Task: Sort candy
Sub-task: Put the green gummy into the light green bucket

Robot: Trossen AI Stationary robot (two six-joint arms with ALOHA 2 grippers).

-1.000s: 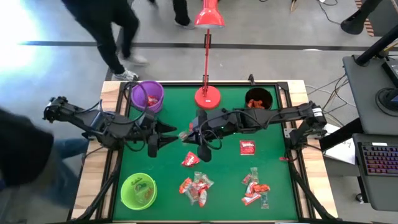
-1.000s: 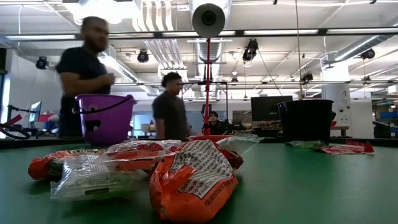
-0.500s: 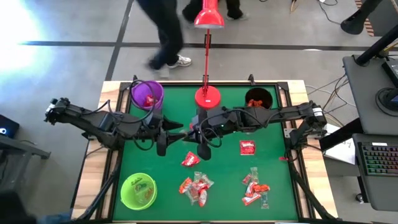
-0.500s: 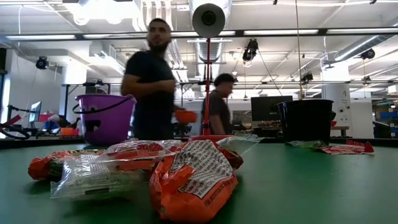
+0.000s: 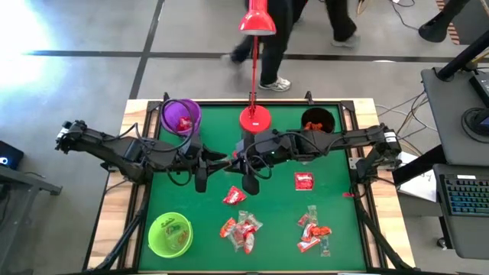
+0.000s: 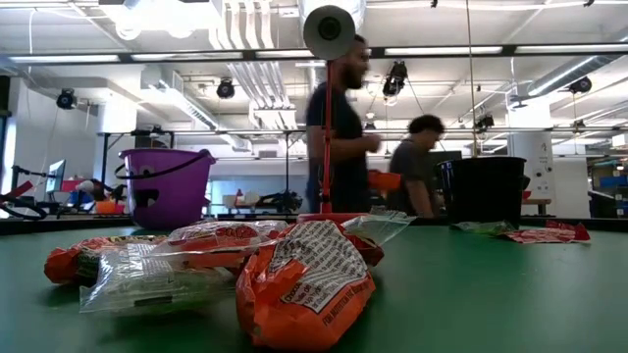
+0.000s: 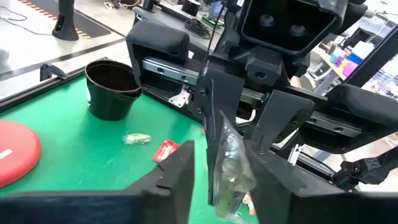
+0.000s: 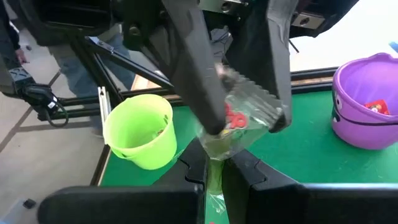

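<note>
Above the middle of the green table point(image 5: 279, 218), my two grippers meet nose to nose over a clear-wrapped candy point(image 8: 239, 121). My right gripper point(image 5: 238, 163) is pinched shut on the tail of that wrapper, and my left gripper point(image 5: 216, 158) has its fingers point(image 7: 177, 171) on either side of the packet; whether they already bite on it I cannot tell. The sweet hangs in the air between the two, well clear of the cloth, with the red lamp base point(image 5: 255, 119) just beyond. As for the sorting, I judge it partly done: the purple bucket point(image 5: 180, 116) holds a red piece, the green bucket point(image 5: 170, 234) has something in it, and the black cup point(image 5: 318, 121) shows orange wrappers inside. Plenty is left, though. One red packet point(image 5: 304, 181) lies alone on my right side, another red one point(image 5: 234, 197) sits just below the grippers, and two loose heaps point(image 5: 241, 231) wait near the front edge. People walk past behind the table, apart from my work.
</note>
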